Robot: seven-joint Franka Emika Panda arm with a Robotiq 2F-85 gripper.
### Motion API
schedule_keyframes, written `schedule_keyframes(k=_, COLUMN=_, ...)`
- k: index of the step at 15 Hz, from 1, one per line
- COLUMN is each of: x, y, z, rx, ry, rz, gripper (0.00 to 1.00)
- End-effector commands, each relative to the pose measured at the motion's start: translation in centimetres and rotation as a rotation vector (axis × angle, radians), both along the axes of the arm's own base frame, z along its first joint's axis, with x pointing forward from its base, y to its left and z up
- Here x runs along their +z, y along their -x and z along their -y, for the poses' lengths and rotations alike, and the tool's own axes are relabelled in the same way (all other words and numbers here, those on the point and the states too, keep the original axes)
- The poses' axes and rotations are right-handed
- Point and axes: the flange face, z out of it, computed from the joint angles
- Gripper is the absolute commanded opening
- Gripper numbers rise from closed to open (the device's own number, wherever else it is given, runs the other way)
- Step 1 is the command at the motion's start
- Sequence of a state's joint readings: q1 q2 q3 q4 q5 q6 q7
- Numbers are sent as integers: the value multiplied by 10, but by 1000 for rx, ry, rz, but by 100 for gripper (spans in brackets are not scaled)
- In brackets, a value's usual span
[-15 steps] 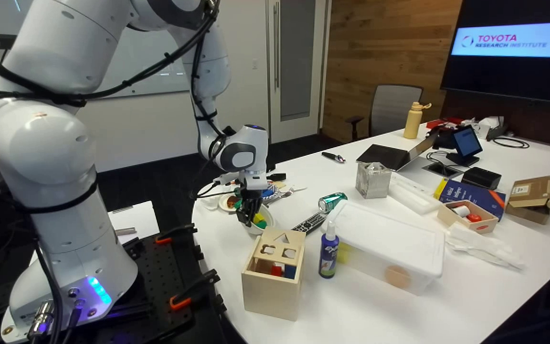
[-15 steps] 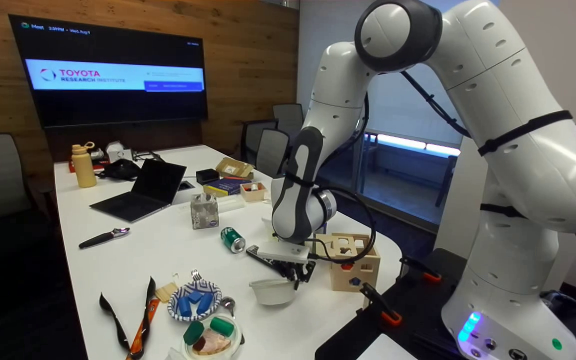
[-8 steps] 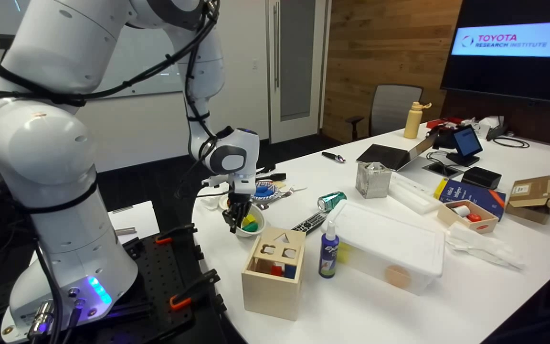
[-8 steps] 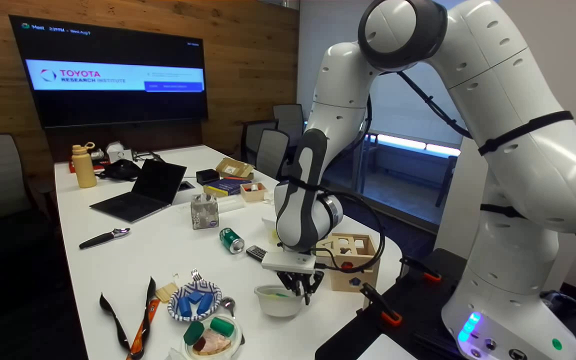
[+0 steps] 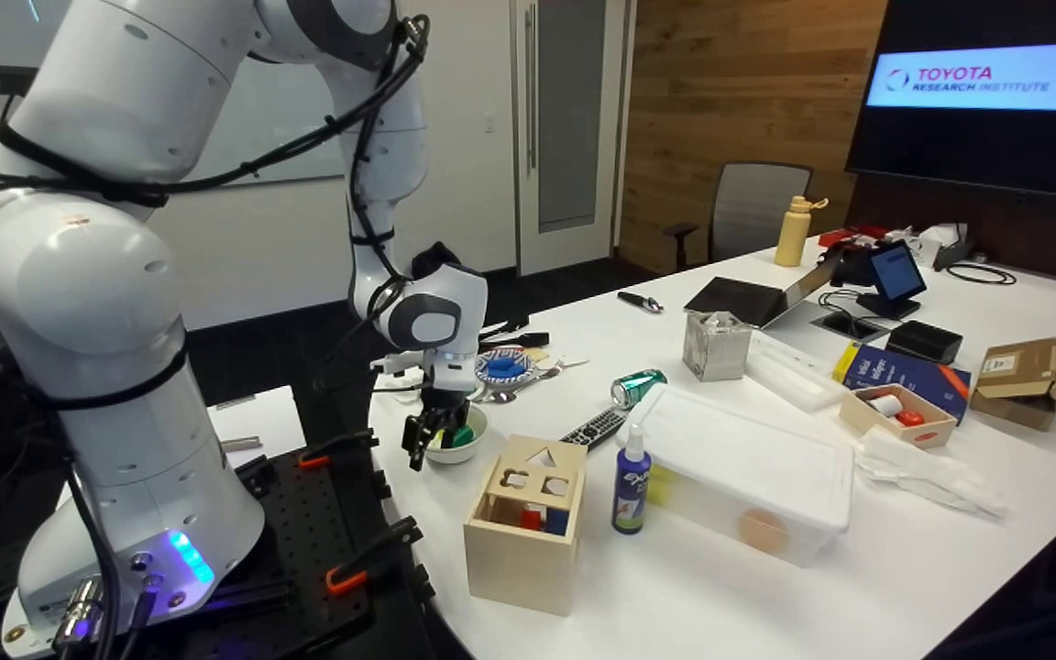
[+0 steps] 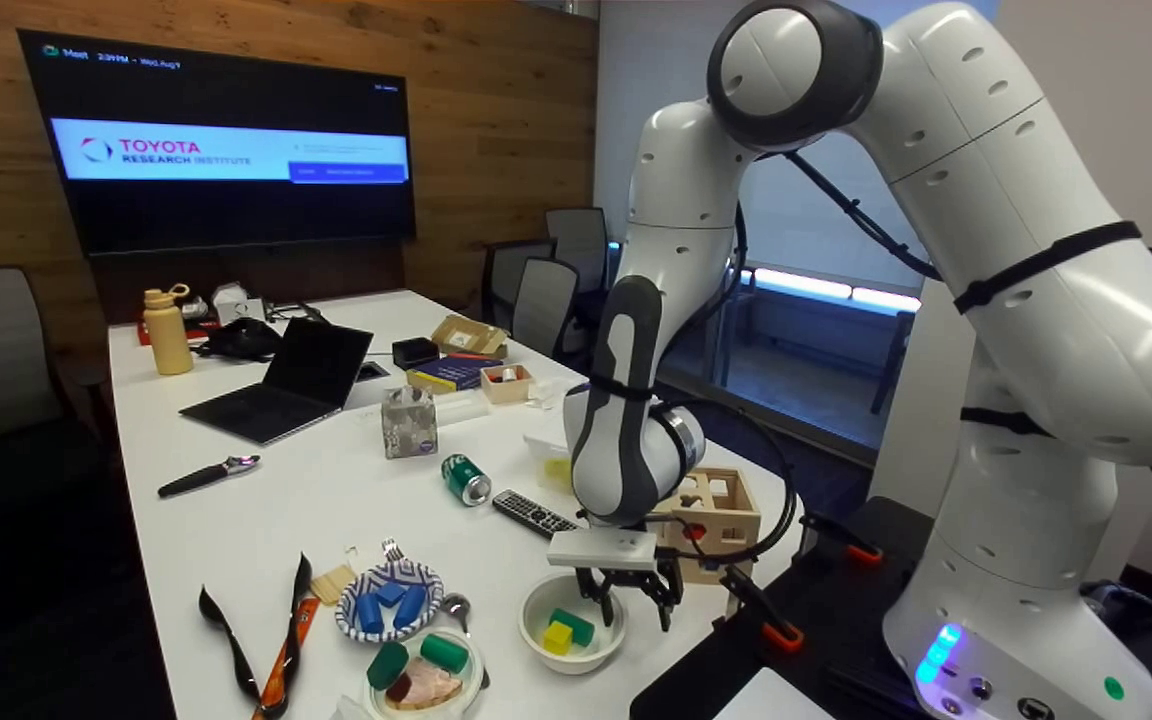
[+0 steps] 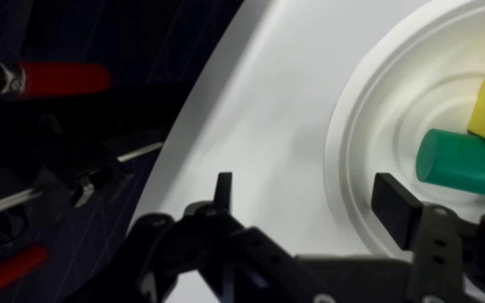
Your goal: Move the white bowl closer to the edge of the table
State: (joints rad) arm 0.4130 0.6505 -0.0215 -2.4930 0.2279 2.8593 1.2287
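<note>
The white bowl [image 6: 591,661] sits level on the white table [image 6: 316,510], with a green cylinder [image 6: 576,627] and a yellow block [image 6: 557,637] inside. In the wrist view the bowl [image 7: 336,155] fills the right side, its far part cut off by the frame. My gripper [image 7: 305,181] is open there: one finger [image 7: 394,210] is over the inside of the bowl, the other beyond its rim above bare tabletop. The rim passes between them, apparently untouched. In an exterior view the gripper [image 6: 636,618] hangs at the bowl's robot-side rim. The table's curved edge [image 7: 192,109] lies left of the bowl.
A wooden shape box [image 5: 528,541] stands close to the bowl, on the arm's near side. A remote [image 6: 533,513], a patterned basket [image 6: 348,622] of blue blocks, a spoon [image 6: 456,606] and a food plate [image 6: 477,668] surround it. Clamps [image 6: 766,610] grip the robot's stand.
The bowl, tilted and gripped at its rim a second ago, has moved toward the robot-side edge and now rests flat. My gripper has travelled the same way, and its fingers have spread apart.
</note>
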Motion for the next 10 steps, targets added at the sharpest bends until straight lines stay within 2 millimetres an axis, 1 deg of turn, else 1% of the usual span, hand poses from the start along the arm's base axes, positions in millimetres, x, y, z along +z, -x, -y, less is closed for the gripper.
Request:
schedule_keyframes(k=1, x=34, y=-9, z=15, rx=-41, ry=-22, rz=95, gripper=100)
schedule_keyframes(k=2, x=45, y=-16, z=19, rx=-35, ry=-42, rz=141, gripper=100)
schedule_keyframes(k=4, x=77, y=-29, z=29, rx=-3, ry=-79, rz=232, gripper=100)
schedule_keyframes(k=7, x=133, y=-53, z=42, rx=118, ry=-134, rz=347, gripper=100)
schedule_keyframes(k=9, x=173, y=-75, z=48, rx=211, ry=-180, rz=394, gripper=100)
schedule_keyframes(k=10, x=191, y=-87, z=48, rx=254, ry=-217, rz=411, gripper=100)
